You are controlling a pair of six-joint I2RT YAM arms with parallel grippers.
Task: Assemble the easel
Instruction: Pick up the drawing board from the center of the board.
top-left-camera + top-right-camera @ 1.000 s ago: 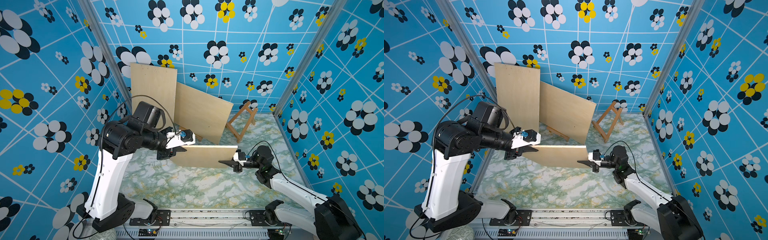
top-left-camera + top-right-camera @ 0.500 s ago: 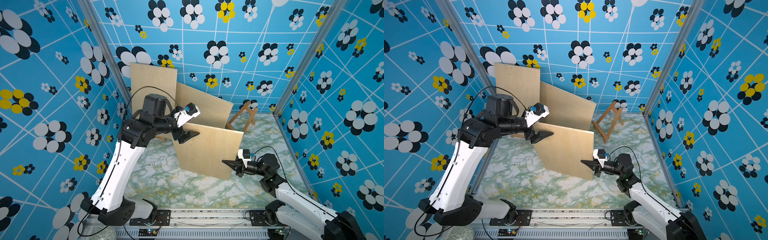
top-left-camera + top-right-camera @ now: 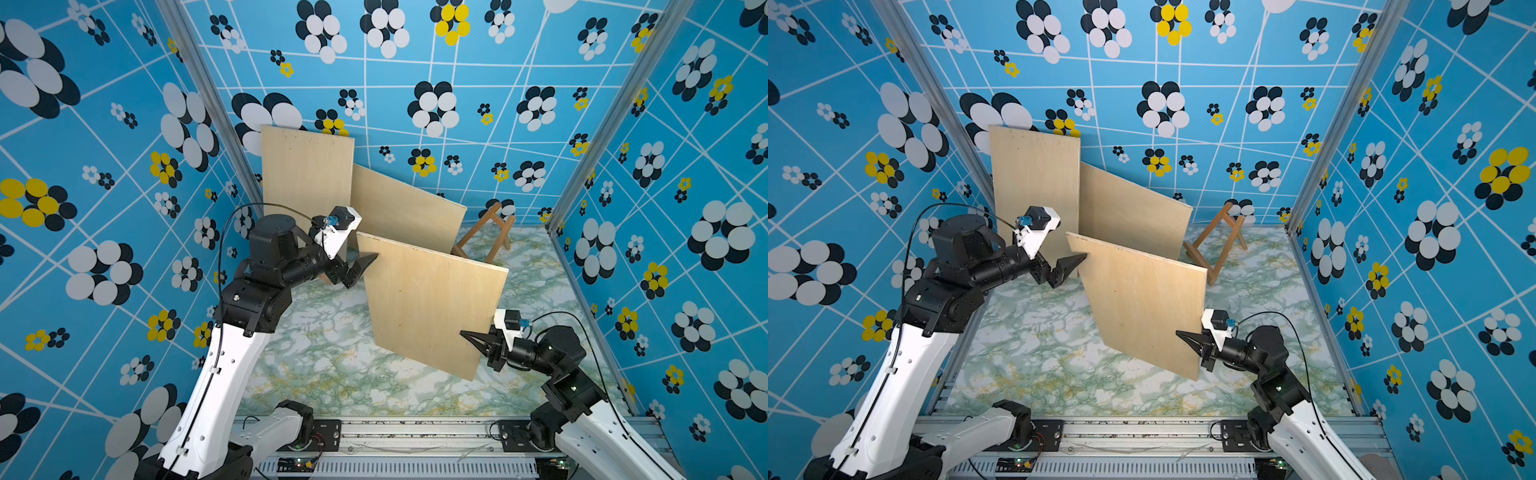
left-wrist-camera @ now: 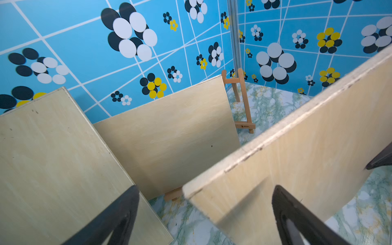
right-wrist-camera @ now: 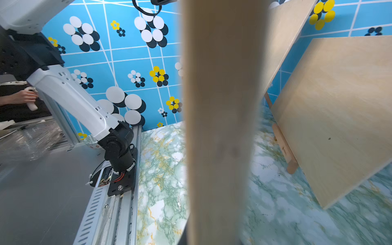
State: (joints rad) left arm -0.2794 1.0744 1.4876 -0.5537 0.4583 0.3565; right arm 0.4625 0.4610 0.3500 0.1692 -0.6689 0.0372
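Note:
A plywood board [image 3: 432,307] hangs tilted above the marble tabletop in both top views. My right gripper [image 3: 473,338] is shut on its lower right edge. In the right wrist view the board [image 5: 220,106] fills the middle edge-on and hides the jaws. My left gripper [image 3: 360,269] is open at the board's upper left corner. In the left wrist view its two fingers straddle that corner [image 4: 191,191] without clamping it. A small wooden easel [image 3: 484,237] stands at the back right, behind the board.
A tall board [image 3: 307,174] leans in the back left corner. A second board [image 3: 407,212] leans beside it on a wooden ledge [image 4: 172,194]. Patterned walls close three sides; a metal rail [image 3: 415,432] runs along the front. A person's hand [image 5: 21,97] shows outside the cell.
The board went from nearly upright between both grippers to standing tilted. My left gripper opened and let go. My right gripper kept its hold.

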